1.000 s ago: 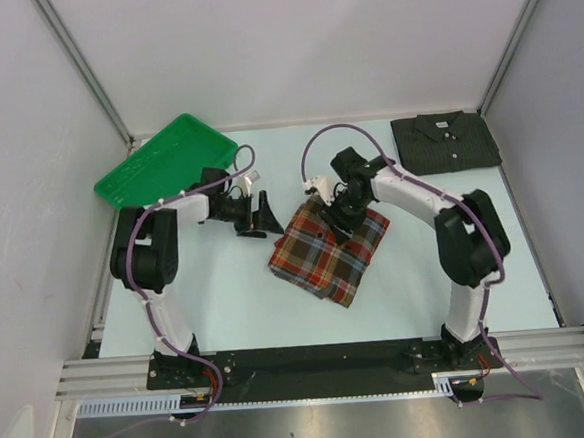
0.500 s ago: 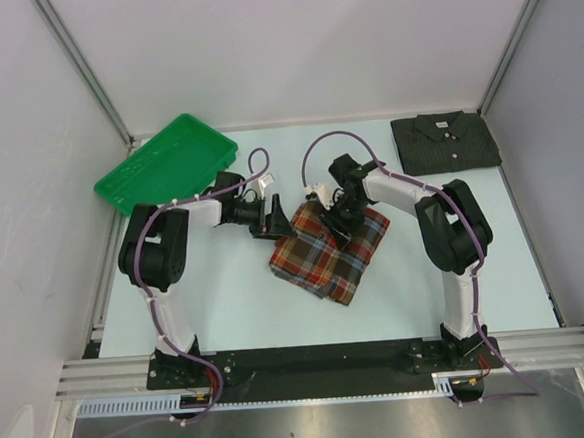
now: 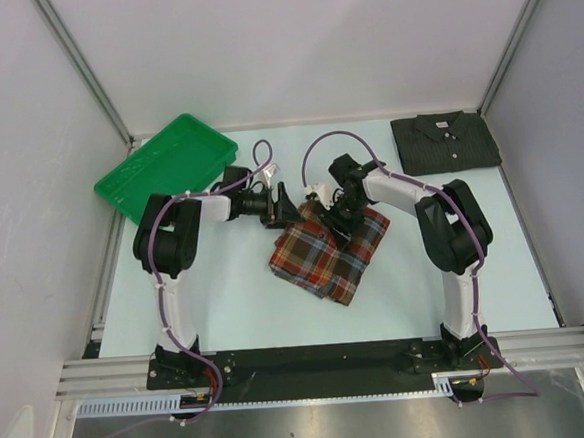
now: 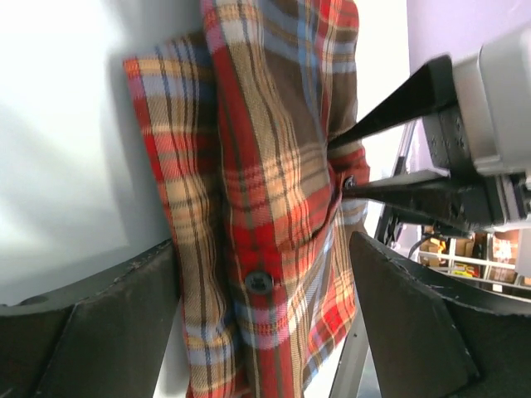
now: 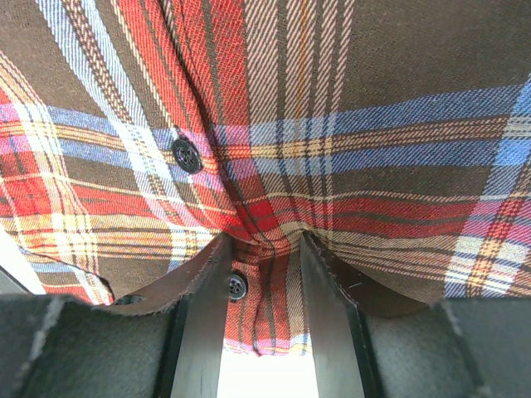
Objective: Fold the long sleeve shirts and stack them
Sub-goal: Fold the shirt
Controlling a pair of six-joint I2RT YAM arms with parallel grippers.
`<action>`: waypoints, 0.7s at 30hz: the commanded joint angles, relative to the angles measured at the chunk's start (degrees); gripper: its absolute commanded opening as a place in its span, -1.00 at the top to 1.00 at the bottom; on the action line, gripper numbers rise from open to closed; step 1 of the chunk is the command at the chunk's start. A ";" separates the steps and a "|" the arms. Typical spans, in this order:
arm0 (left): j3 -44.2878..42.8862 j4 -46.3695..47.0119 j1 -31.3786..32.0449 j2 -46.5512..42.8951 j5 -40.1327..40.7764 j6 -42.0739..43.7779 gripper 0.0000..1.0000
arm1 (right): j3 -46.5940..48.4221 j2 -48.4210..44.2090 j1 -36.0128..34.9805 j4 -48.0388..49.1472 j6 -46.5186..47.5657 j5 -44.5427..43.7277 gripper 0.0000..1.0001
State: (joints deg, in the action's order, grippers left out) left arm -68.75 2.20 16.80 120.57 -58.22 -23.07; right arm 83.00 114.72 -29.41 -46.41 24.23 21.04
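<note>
Right end effector (image 5: 265, 249) pinches a fold of the plaid shirt (image 3: 325, 262) at frame centre; left end effector (image 4: 261, 282) spread wide, straddling its upper-left corner.

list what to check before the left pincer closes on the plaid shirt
1. Right pincer grips the plaid shirt: ok, a fold is pinched between its jaws.
2. Left pincer open: ok.
3. Shirt's buttoned edge between the left jaws: ok.
4. Only one cloth layer there: cannot tell.
5. The two pincers apart: ok, though close.
6. Grey shirt folded and out of the way: ok.
</note>
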 commanded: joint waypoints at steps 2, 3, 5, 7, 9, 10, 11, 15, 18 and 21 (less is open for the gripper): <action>-0.24 0.53 1.04 4.32 5.75 0.66 -0.70 | -0.47 1.91 0.14 2.03 1.52 -2.49 0.14; 0.10 0.27 1.04 3.45 5.48 0.83 -0.63 | -0.39 1.91 0.23 1.94 1.52 -2.49 0.14; 0.72 -0.87 1.04 1.95 5.04 2.15 -0.53 | -0.21 2.00 0.40 1.94 1.35 -2.14 0.13; 0.90 -5.16 1.48 0.10 5.65 4.68 -0.26 | -0.12 1.74 0.49 2.12 1.09 -2.05 0.13; 0.29 -8.68 2.10 -0.34 6.62 5.93 -0.14 | 0.23 1.22 0.40 2.29 0.56 -1.62 0.10; 0.37 -8.79 2.10 -0.86 6.71 6.02 -0.14 | 0.49 0.86 0.40 2.38 0.21 -1.44 0.09; 0.37 -8.79 2.10 -1.13 6.80 6.02 -0.11 | 0.76 0.60 0.32 2.21 -0.32 -1.35 0.07; -2.86 -15.17 1.84 -2.88 12.22 9.00 0.76 | 1.81 -2.91 1.54 0.54 -1.29 -1.09 -0.02; -8.31 -23.86 1.66 -4.91 19.53 15.48 1.00 | -0.20 -7.74 3.65 0.01 -2.08 -1.00 -0.05; -14.99 -32.74 1.66 -6.58 26.21 21.80 1.00 | -2.31 -13.36 5.84 0.44 -3.13 -0.91 -0.08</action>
State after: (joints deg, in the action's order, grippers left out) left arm -75.70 -16.43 18.98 119.37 -45.01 -12.95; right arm 82.37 110.45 -27.14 -46.48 22.68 21.32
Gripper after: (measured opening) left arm 0.045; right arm 0.526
